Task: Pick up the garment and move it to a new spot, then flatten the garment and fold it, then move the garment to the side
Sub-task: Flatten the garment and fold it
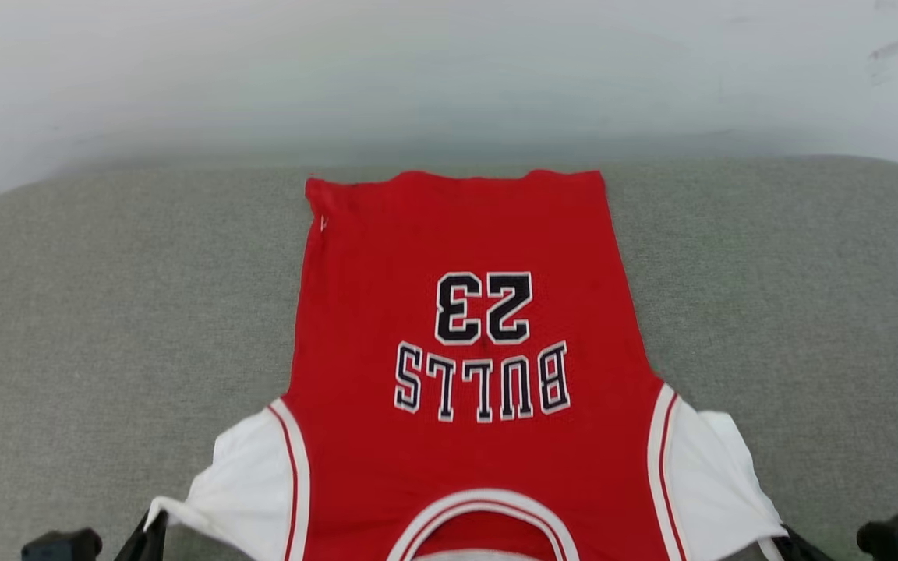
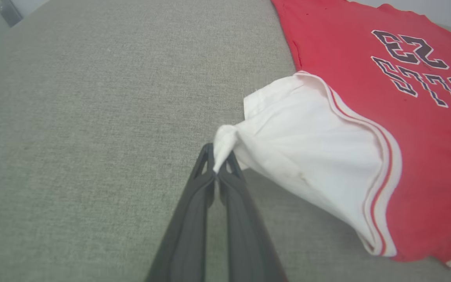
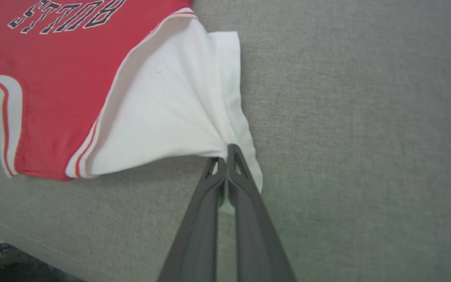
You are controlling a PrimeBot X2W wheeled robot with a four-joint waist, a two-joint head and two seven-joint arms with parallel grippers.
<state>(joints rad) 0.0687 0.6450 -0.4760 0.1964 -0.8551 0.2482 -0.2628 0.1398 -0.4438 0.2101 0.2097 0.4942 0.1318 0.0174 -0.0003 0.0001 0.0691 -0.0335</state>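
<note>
nearest the robot, the left gripper [image 2: 218, 156] is pinched tight on the tip of the white left sleeve [image 2: 300, 141], and the right gripper [image 3: 227, 154] is clamped the same way on the tip of the right sleeve [image 3: 170, 109]. both sleeves are drawn out into taut cones and their outer ends ride a little above the grey cushion [image 1: 106, 312], with shadow under them. between them the striped collar [image 1: 484, 506] sits at the near edge. beyond it the shirt [image 1: 464, 234] lies lettering side up in the middle of the cushion, the black lettering [image 1: 482, 382] reading upside down from the head view. the body looks smooth, with the hem [image 1: 457, 178] at the far end, close to the pale wall [image 1: 449, 70]. the far left hem corner seems slightly puckered.

this looks like the flattening step, with folding and moving aside not yet done. to do it well, the two pulls should be kept equal, so the body does not skew or slide to one side. the sleeves should be spread straight outward, not dragged toward the robot, since the collar is already near the cushion's edge. each sleeve tip should come right down onto the cushion before the gripper lets go. otherwise the soft cloth will likely spring back into a bunch.
</note>
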